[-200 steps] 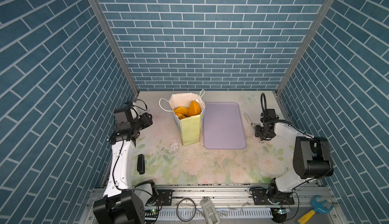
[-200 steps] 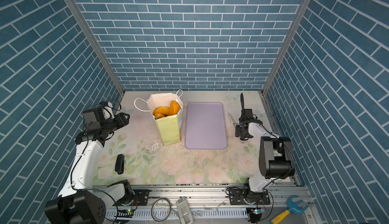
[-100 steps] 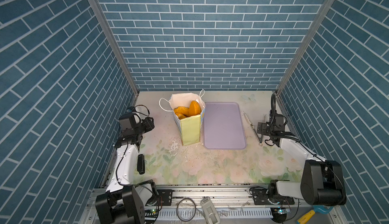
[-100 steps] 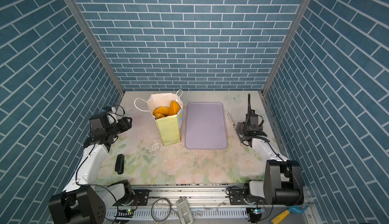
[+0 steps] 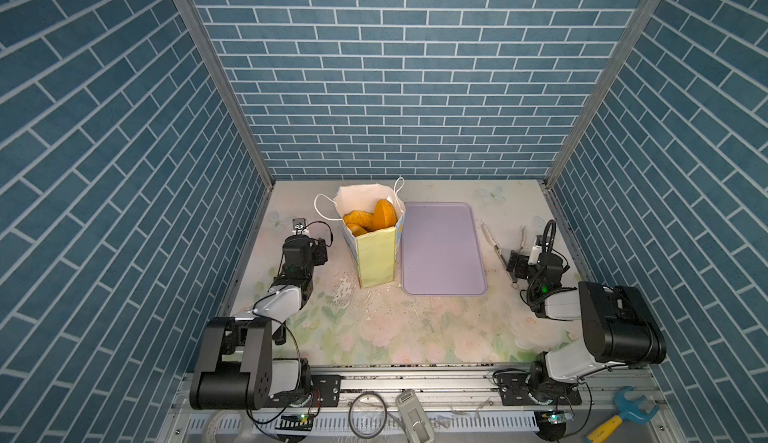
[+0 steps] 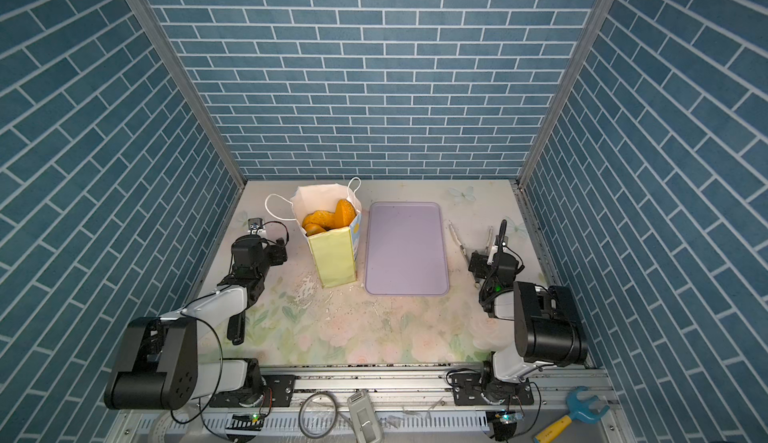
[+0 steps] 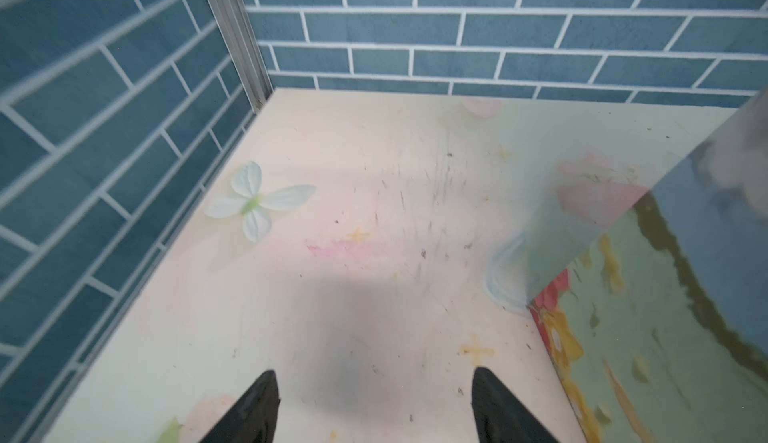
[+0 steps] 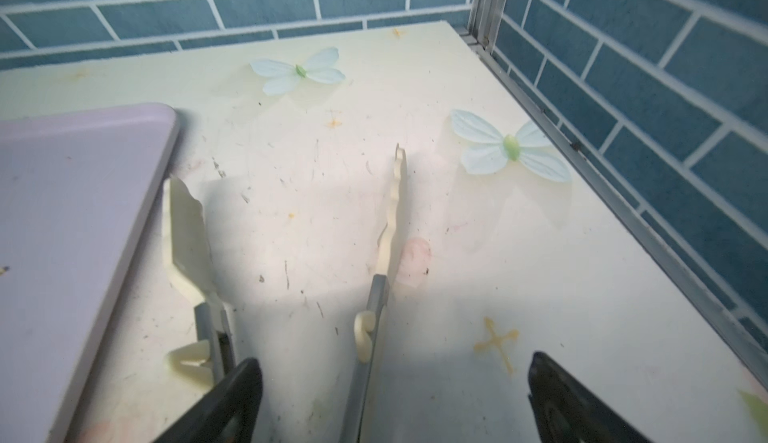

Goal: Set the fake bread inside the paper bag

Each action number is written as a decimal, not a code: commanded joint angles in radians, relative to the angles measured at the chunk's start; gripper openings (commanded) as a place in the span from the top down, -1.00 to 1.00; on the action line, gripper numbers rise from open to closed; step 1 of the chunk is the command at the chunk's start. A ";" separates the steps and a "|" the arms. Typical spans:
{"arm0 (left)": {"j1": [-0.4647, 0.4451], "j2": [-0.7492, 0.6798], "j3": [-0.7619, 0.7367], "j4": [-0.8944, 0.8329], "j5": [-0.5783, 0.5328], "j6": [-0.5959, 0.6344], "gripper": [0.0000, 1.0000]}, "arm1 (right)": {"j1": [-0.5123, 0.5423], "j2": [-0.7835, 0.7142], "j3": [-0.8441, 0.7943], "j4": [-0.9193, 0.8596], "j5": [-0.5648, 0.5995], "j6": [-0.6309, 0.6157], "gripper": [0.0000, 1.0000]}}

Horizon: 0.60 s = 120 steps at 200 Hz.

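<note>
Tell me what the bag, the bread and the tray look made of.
Paper bag: paper, judging by sharp folded edges and a plain white inside.
Fake bread: probably plastic or foam; smooth orange skin with some sheen.
Tray: likely plastic; smooth lilac, with a rounded raised rim.

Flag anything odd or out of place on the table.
Tongs lie splayed open on the table beside the lilac tray. White flakes litter the mat at the foot of the paper bag, where the surface looks scuffed. The bag stands upright and nothing has spilled.
</note>
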 commanded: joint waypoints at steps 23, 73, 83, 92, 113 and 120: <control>-0.017 0.068 -0.153 0.381 -0.117 0.067 -0.56 | -0.002 0.001 0.007 0.087 0.056 0.005 -0.98; -0.005 0.221 -0.150 0.499 -0.004 0.093 -0.65 | 0.001 0.004 0.040 0.029 0.059 0.004 -0.98; -0.005 0.230 -0.136 0.486 0.035 0.109 -0.67 | 0.000 0.005 0.040 0.029 0.057 0.002 -0.98; -0.001 0.222 -0.123 0.447 0.046 0.107 -0.69 | 0.000 0.004 0.040 0.027 0.057 0.004 -0.98; 0.010 0.226 -0.117 0.444 0.088 0.108 -0.77 | -0.001 0.006 0.044 0.023 0.054 0.001 -0.98; 0.011 0.231 -0.111 0.439 0.109 0.117 -0.79 | 0.000 0.005 0.044 0.022 0.053 0.001 -0.98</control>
